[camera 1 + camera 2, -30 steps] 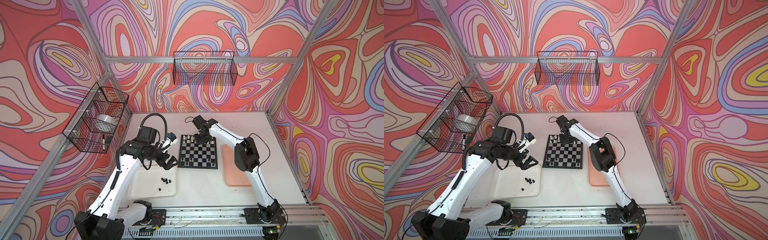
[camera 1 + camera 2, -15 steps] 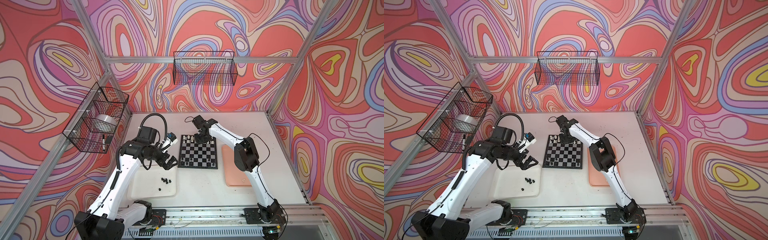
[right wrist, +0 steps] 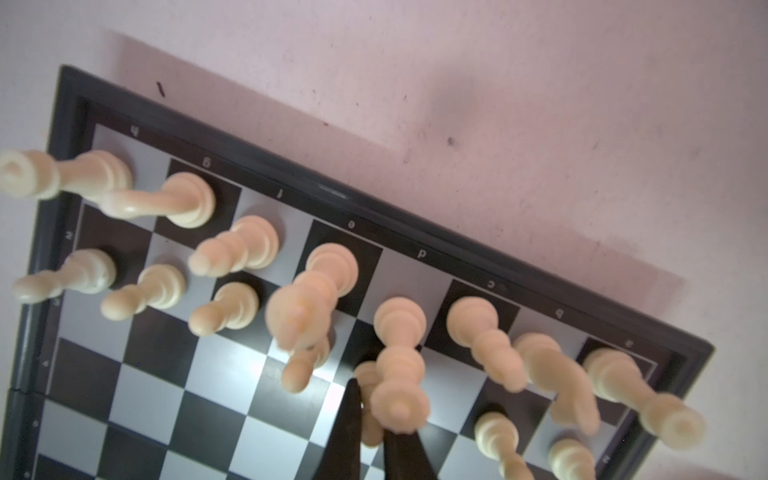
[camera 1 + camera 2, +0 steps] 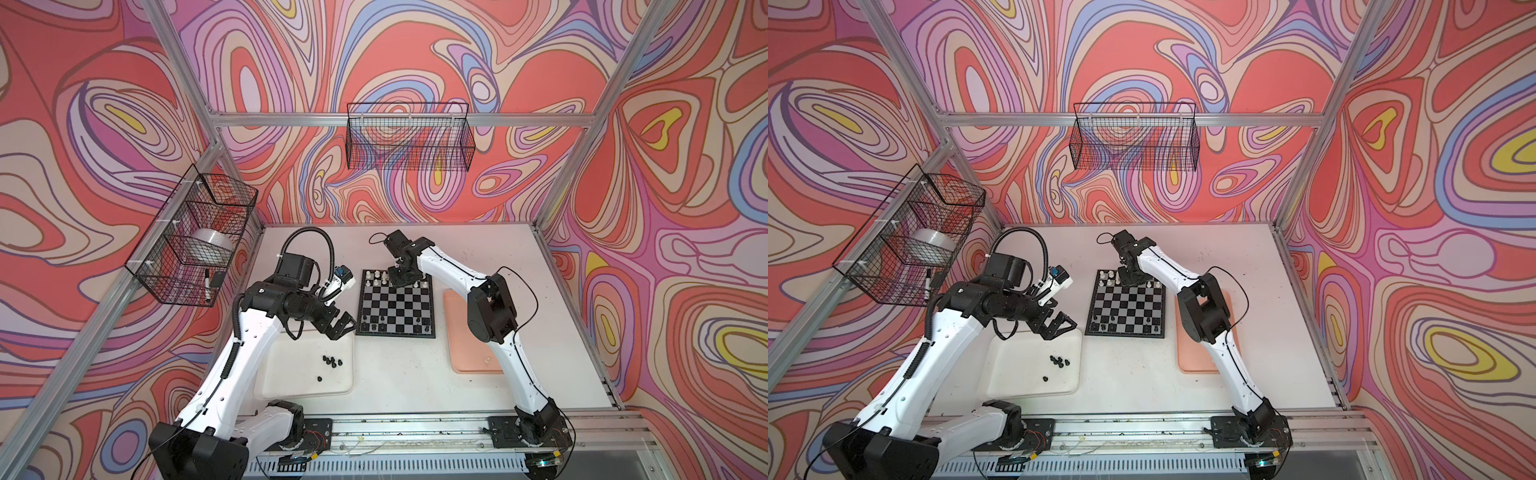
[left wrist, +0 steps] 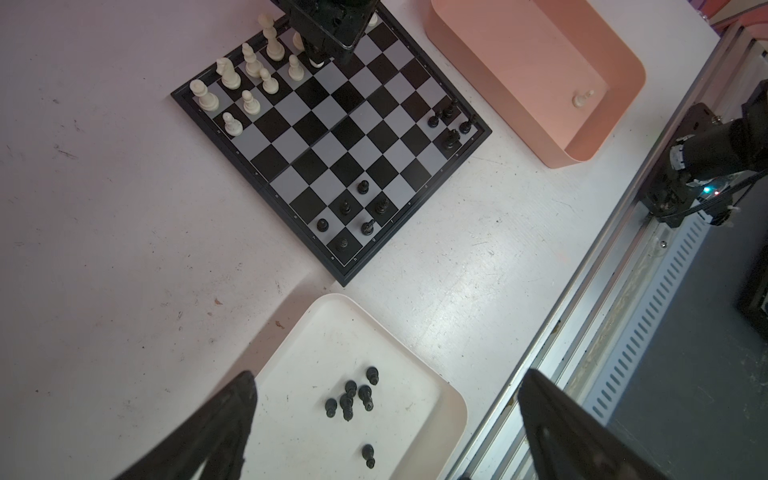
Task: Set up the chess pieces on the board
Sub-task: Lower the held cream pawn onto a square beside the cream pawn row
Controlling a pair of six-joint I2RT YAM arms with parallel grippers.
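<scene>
Step in hand: by my reading, seating a cream pawn [image 3: 367,376] on the board [image 4: 397,305], in the second row of the cream pieces [image 5: 250,66].
Right jaws: almost fully closed, nipping that pawn between the fingertips [image 3: 351,419]. It hangs just over the square in front of the queen [image 3: 399,374]. Whether its base touches the square cannot be told.
Crowding: the queen stands just beside the jaws, nearly touching the pawn. The king [image 3: 305,307] and its pawn are near on the opposite side.
Descent: straight down, no sideways drift, so neither neighbour gets nudged.
Release: part the jaws only slightly, since a wide opening would likely topple the queen. Let go once the base sits flat and centred.
Withdrawal: rise straight up until the fingertips clear the queen's head.
Left jaws: spread wide, gripping nothing. Loose black pieces [image 5: 345,403] lie in the white tray [image 5: 316,345] below and between them.
Left arm: best held over its tray, well apart from the right jaws, until the pawn stands.
Remaining: one cream piece [image 5: 582,99] lies in the pink tray [image 5: 540,62], well apart from both jaws.
</scene>
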